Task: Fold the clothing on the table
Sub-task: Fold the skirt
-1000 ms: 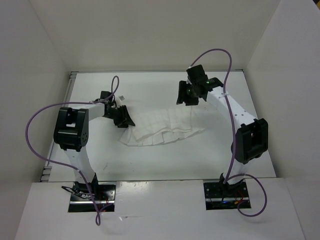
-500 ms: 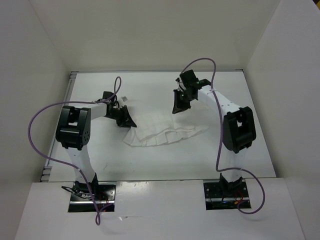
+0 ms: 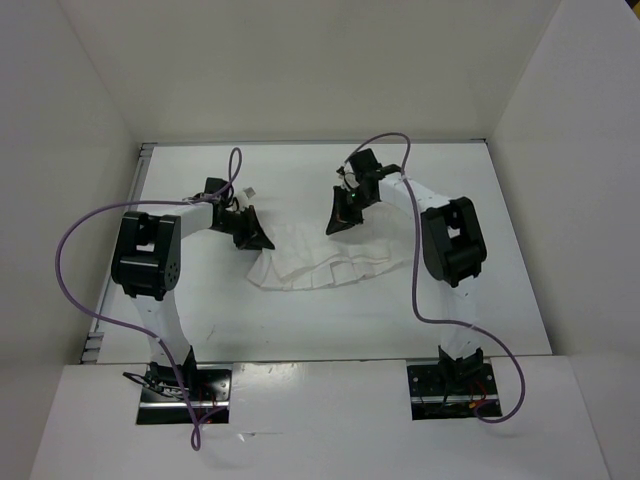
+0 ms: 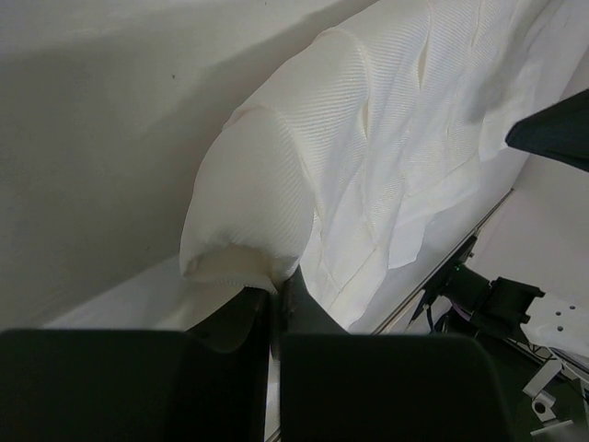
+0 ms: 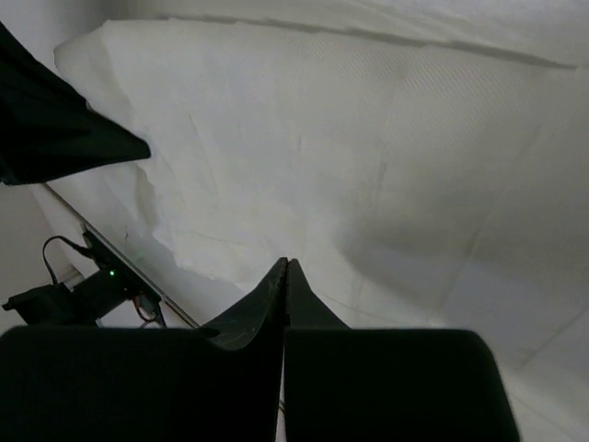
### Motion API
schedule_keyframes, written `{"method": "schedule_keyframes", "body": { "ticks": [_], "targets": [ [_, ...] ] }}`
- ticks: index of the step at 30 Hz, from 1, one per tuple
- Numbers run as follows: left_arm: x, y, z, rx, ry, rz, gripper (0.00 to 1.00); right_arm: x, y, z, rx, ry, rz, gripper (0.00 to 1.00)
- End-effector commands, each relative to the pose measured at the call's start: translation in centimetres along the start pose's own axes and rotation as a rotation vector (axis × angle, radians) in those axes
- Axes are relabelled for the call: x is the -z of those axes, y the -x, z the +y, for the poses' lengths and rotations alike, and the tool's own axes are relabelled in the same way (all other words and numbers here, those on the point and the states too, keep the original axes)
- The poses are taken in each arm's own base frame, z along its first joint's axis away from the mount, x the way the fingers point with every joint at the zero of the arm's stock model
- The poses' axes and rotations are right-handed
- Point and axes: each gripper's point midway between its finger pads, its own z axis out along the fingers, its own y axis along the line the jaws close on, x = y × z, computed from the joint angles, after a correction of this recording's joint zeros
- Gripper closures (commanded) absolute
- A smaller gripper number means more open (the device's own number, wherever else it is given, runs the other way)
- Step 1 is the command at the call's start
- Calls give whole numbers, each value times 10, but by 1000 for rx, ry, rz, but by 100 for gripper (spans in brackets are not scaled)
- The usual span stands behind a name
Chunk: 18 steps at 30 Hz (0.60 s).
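The clothing (image 3: 325,258) is a white pleated piece lying fanned out mid-table. My left gripper (image 3: 256,238) is shut on its left end; in the left wrist view a bunched fold of the clothing (image 4: 267,203) rises from between the dark fingers (image 4: 304,308). My right gripper (image 3: 338,222) hovers at the far edge of the clothing, jaws shut. In the right wrist view its fingertips (image 5: 286,265) meet in a point over the flat clothing (image 5: 350,157), with no fabric seen between them. The left gripper shows there as a dark shape (image 5: 55,124).
The white table (image 3: 480,300) has a thin grey rim (image 3: 300,142) and white walls on three sides. Purple cables loop from both arms (image 3: 75,270). Both arm bases stand at the near edge (image 3: 180,385).
Both grippers have shut. The right arm swung left and down to the clothing's far edge. The left gripper closed on the clothing's left end, which shifted slightly.
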Motion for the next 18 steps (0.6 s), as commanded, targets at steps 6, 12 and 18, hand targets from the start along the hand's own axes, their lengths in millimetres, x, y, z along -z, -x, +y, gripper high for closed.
{"method": "schedule_keyframes", "body": {
  "ticks": [6,12,18],
  "targets": [
    [20,14,-40,-92,-96,-38,100,-41,16,-9,-33,4,-10,100],
    [45,27,-77,-135,-159,-91,100,-69,-2,0,-13,-27,33,100],
    [66,37,-132,-171,-270,-128,100,-100,-19,42,16,64,80,100]
  ]
}}
